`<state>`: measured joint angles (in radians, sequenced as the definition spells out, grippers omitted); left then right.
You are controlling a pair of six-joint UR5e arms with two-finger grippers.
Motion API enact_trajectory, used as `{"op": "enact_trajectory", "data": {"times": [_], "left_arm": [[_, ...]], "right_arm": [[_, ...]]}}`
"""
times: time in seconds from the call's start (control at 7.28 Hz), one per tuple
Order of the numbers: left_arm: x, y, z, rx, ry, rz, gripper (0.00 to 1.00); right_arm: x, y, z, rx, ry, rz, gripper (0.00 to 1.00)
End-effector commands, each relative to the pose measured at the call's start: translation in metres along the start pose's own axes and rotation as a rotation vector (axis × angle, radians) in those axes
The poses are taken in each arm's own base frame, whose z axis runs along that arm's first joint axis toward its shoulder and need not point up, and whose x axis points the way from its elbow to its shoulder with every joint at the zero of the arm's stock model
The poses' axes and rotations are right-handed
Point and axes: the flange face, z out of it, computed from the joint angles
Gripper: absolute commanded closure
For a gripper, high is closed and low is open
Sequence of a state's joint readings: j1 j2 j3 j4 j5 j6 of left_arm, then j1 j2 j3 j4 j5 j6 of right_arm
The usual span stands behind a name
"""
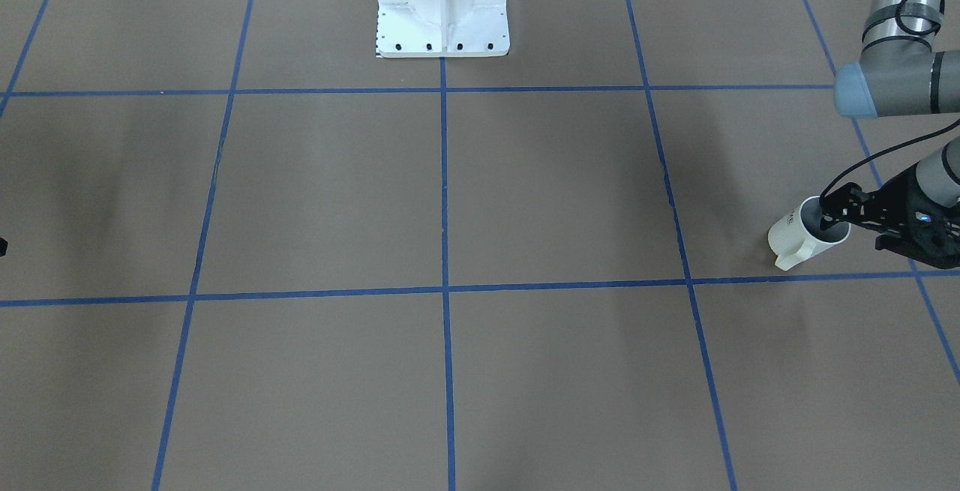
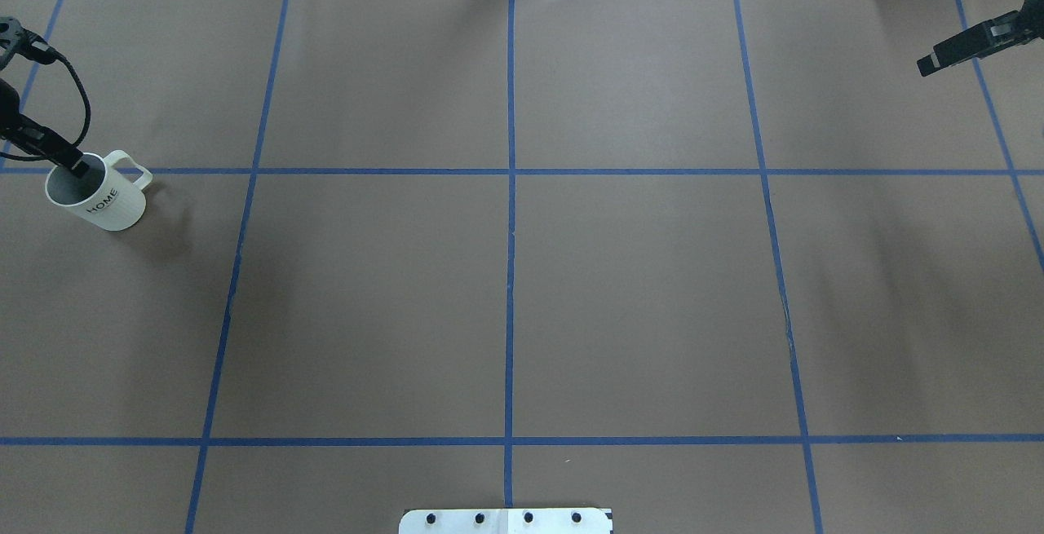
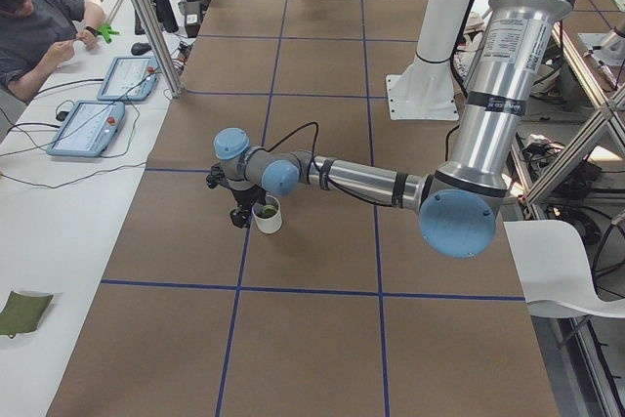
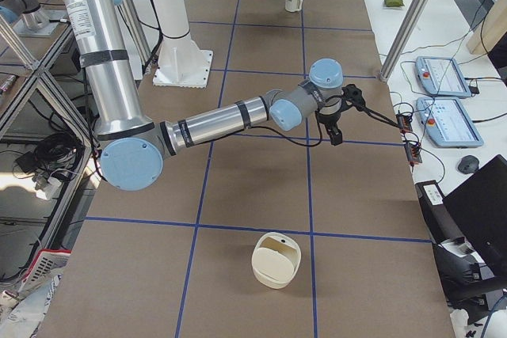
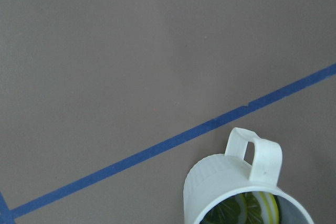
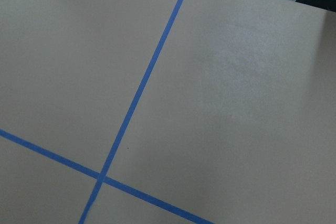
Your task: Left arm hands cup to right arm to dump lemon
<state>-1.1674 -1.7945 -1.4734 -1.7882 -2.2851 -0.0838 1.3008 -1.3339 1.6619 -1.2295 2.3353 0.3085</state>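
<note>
The cream-white cup [image 2: 102, 201] marked "HOME" stands upright on the brown table at the far left of the overhead view. It also shows in the front view [image 1: 796, 242] and the left wrist view [image 5: 220, 184]. The yellow-green lemon [image 5: 251, 209] lies inside it. My left gripper [image 2: 72, 162] is at the cup's rim, with one finger reaching into the mouth and the other outside. The jaws stand apart. My right gripper [image 2: 930, 63] hangs above the table's far right, well away from the cup. I cannot tell whether it is open or shut.
A cream tub [image 4: 276, 259] lies on the table at the end on my right. The white robot base [image 1: 442, 7] stands at the middle of my edge. Tablets [image 3: 86, 127] and a seated person [image 3: 29, 31] are across the table.
</note>
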Motion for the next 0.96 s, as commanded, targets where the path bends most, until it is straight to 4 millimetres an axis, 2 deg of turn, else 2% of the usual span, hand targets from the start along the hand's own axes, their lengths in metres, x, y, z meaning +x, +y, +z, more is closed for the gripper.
{"op": "enact_trajectory", "data": {"times": [0.0, 0.14, 0.27, 0.41, 0.55, 0.82], "left_arm": [[0.0026, -0.0088, 0.0094, -0.015, 0.003, 0.002, 0.12], [0.0026, -0.0088, 0.0094, -0.015, 0.003, 0.004, 0.19], [0.0020, -0.0085, 0.0101, -0.017, 0.003, 0.002, 0.38], [0.0029, -0.0095, 0.0092, -0.016, 0.003, 0.001, 0.61], [0.0071, -0.0174, 0.0050, -0.009, 0.002, 0.005, 0.81], [0.0114, -0.0177, 0.0015, -0.007, 0.015, 0.007, 1.00]], "right_arm": [[-0.0053, -0.0068, -0.0006, 0.006, -0.003, -0.010, 0.00], [-0.0059, -0.0069, -0.0011, 0.007, -0.004, -0.011, 0.00], [-0.0059, -0.0075, -0.0009, 0.007, -0.004, -0.011, 0.00], [-0.0065, -0.0077, -0.0014, 0.008, -0.004, -0.012, 0.00], [-0.0072, -0.0084, -0.0018, 0.009, -0.006, -0.012, 0.00], [-0.0088, -0.0107, -0.0028, 0.012, -0.005, -0.015, 0.00]]}}
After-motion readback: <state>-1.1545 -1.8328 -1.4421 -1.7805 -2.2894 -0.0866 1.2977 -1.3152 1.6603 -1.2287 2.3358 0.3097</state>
